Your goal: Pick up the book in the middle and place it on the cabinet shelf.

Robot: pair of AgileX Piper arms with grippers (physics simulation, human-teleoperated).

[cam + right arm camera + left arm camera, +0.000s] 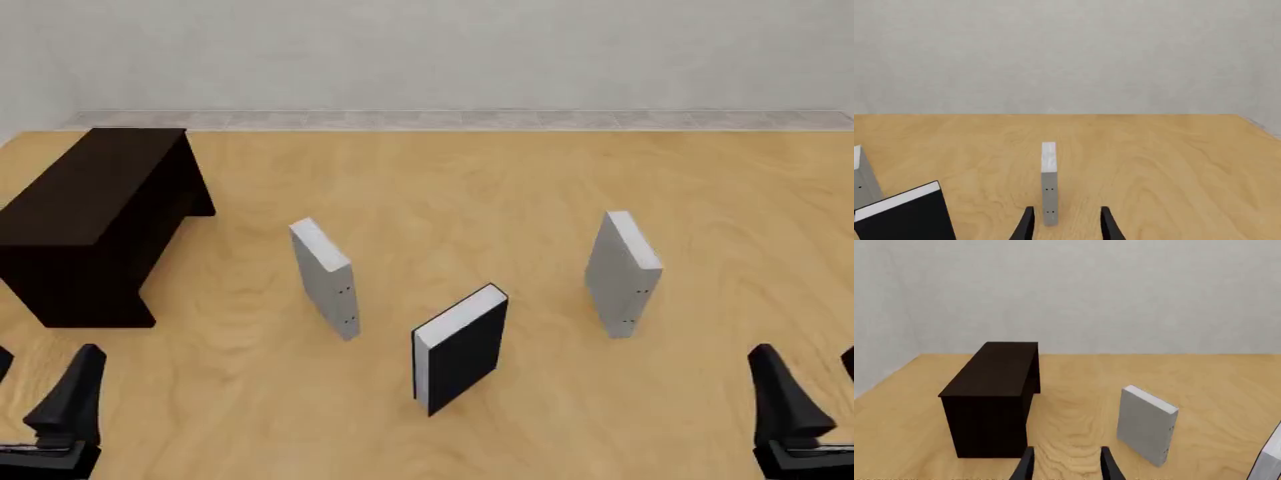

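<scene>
- The black book [462, 348] stands upright on the desk [441, 190], near the front edge and between the two grey books, its white page edge facing up and to the left in the front view.
- The left grey book [324, 277] stands upright just beyond and to the left of the black book, apart from it, with a strip of bare wood between them.
- The right grey book [622, 271] stands upright to the right of the black book, with a wider gap than on the other side.
- The dark cabinet [96, 220] sits at the far left of the desk, close to the left edge, its flat top bare; it is well apart from the left grey book, with open desk between.
- The left claw [40, 405] hangs low at the front left corner, in front of the cabinet, touching nothing. In the left wrist view its fingers [1027, 465] stand apart with bare desk between them: released.
- The right claw [811, 395] hangs at the front right corner, well away from the right grey book. In the right wrist view its fingers [1107, 226] are spread, and the right grey book shows edge-on beyond the gap: released, holding nothing.
- Behind the three books the desk is open wood all the way to the back edge at the wall [441, 50].
</scene>
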